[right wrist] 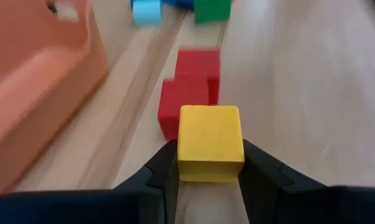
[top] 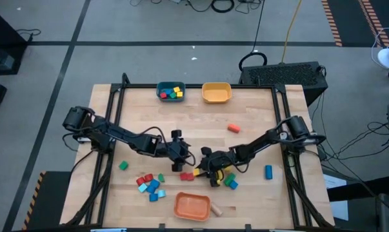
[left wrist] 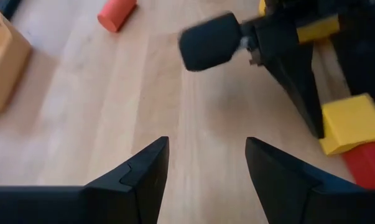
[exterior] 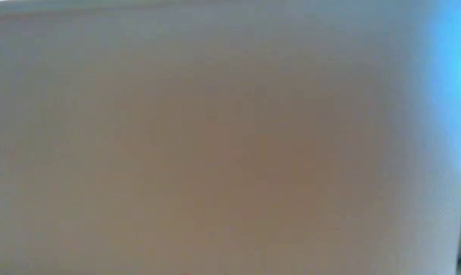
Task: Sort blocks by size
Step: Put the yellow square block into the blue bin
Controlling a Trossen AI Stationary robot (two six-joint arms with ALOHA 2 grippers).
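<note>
A yellow block (right wrist: 209, 142) was seen pinched between the fingers of the right tool (right wrist: 209, 163), low over the counter (top: 259, 122) near its front middle. Red blocks (right wrist: 188, 93) lay just beyond it, apparently touching. The left tool (left wrist: 206, 168) was held spread and empty nearby.

Both arms reach in low toward the middle, and their tips are close together. The left tool (left wrist: 206, 163) has its two fingers apart with nothing between them. The right tool (right wrist: 209, 163) has its fingers pressed on both sides of a yellow block (right wrist: 209, 142).
</note>
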